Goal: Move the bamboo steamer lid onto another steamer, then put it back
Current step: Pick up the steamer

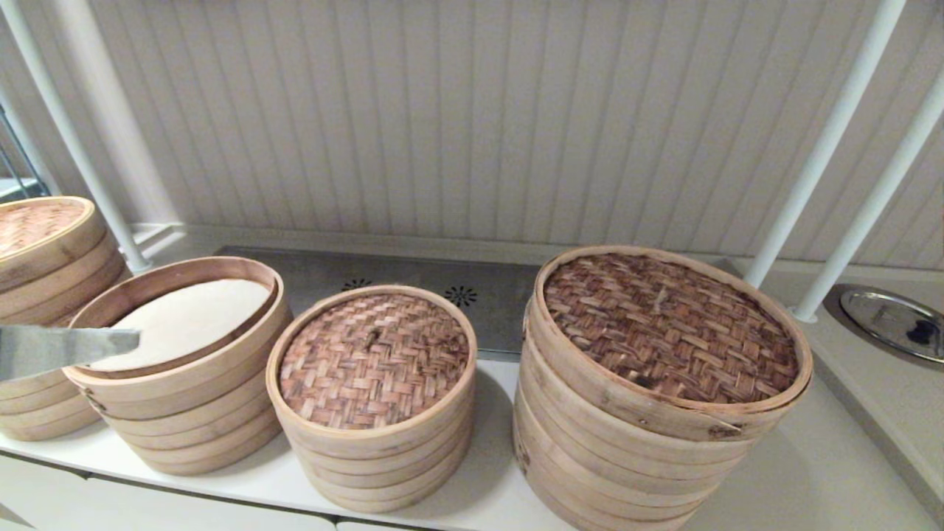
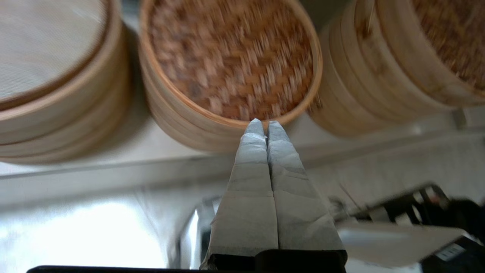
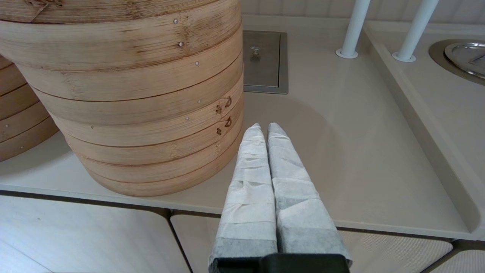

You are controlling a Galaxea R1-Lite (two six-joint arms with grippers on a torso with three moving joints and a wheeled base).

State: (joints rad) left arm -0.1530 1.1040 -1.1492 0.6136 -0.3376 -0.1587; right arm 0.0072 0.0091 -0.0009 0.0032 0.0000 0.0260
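The bamboo steamer lid (image 1: pixel 372 358) (image 2: pixel 231 57), with a pinkish-tan weave and a pale rim, lies flat on the narrow middle stack (image 1: pixel 380 461), hiding its inside. Left of it stands a wider open steamer (image 1: pixel 184 398) (image 2: pixel 57 110) with a white cloth liner (image 1: pixel 181 321) and a dark brown inner rim. My left gripper (image 1: pixel 136 341) (image 2: pixel 266 123) is shut and empty. It hangs over the open steamer's near left rim, tips pointing toward the lid. My right gripper (image 3: pixel 265 127) is shut and empty. It sits low by the counter's front edge, right of the biggest stack (image 3: pixel 132 113).
The biggest, tallest stack (image 1: pixel 641 464) carries a dark brown woven lid (image 1: pixel 667 324). Another lidded stack (image 1: pixel 37 251) stands at the far left. White poles (image 1: pixel 826 147) rise at the right, near a metal lid (image 1: pixel 892 321) set in the counter. A steel panel (image 1: pixel 413 284) lies behind the stacks.
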